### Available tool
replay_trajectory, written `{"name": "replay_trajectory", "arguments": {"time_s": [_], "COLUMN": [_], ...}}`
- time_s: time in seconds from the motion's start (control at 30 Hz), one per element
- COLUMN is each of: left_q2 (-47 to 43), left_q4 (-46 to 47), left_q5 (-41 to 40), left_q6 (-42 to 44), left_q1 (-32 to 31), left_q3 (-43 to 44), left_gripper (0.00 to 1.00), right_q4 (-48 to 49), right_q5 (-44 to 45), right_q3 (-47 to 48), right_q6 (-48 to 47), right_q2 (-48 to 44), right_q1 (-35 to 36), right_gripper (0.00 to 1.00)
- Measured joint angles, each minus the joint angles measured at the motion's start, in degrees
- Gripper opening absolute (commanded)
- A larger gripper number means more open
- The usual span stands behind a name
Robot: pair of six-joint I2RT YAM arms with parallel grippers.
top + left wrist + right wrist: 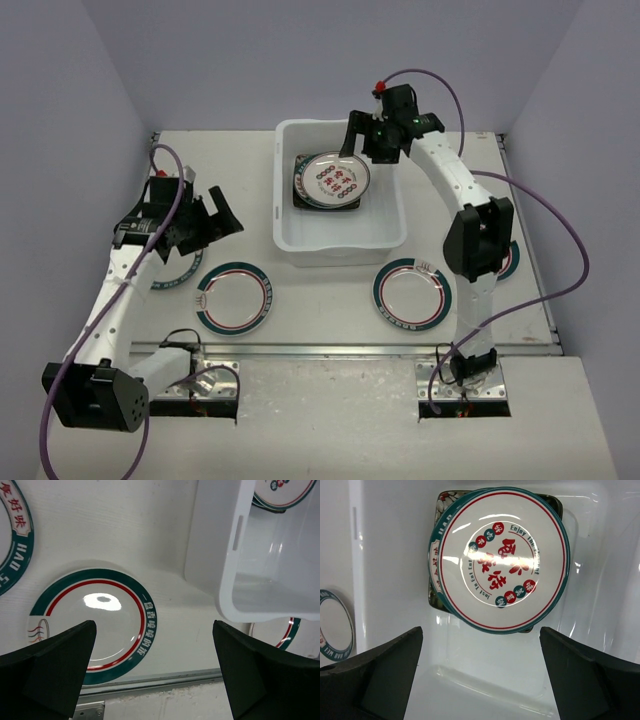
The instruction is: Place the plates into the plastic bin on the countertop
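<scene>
Left gripper [212, 222]: spread wide, empty, above tabletop [330, 300], left of plastic bin [340, 252]. Second plate [172, 281] partly hidden under left arm; rimmed plate [233, 298] in the open. In bin: round plate [335, 178] stacked on black square plate [445, 500]. Right gripper [366, 145]: spread, empty, above stack. Right of bin: third plate [412, 295]; fourth plate [511, 263] half behind right arm.

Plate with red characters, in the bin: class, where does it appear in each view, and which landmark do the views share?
Top external: the plate with red characters, upper centre, topping the stack.
Left wrist: the plate, cropped at the top right corner.
Right wrist: the plate, upper centre, seen whole.
Shared landmark: the plastic bin around it.
</scene>
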Motion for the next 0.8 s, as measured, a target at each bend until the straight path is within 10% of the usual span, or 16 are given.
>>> {"name": "replay_trajectory", "arguments": {"time_s": [0.3,0.53,0.8], "left_q2": [-0.3,-2.3,14.4], "left_q4": [4.2,16.5,39.9], "left_q5": [-0.1,-8.2,-14.3], "left_q6": [-6.4,-20.8,-31.6], "left_q1": [-15.5,-42.9,-56.6], "left_q3": [-2.2,-12.7,-17.7], "left_gripper": [1.0,1.0,1.0], "right_q4": [-5.0,-4.3,-2.6], "right_q5": [2.2,3.3,5.7], "right_q3": [2.1,-17.4,-38.9], "right_q6": [-1.4,-0.5,1.6], "right_q2": [-7.5,-33.1,-56.8], "right_q1": [2.4,1.4,-0.7], "right_gripper": [0.99,0.99,0.99]}}
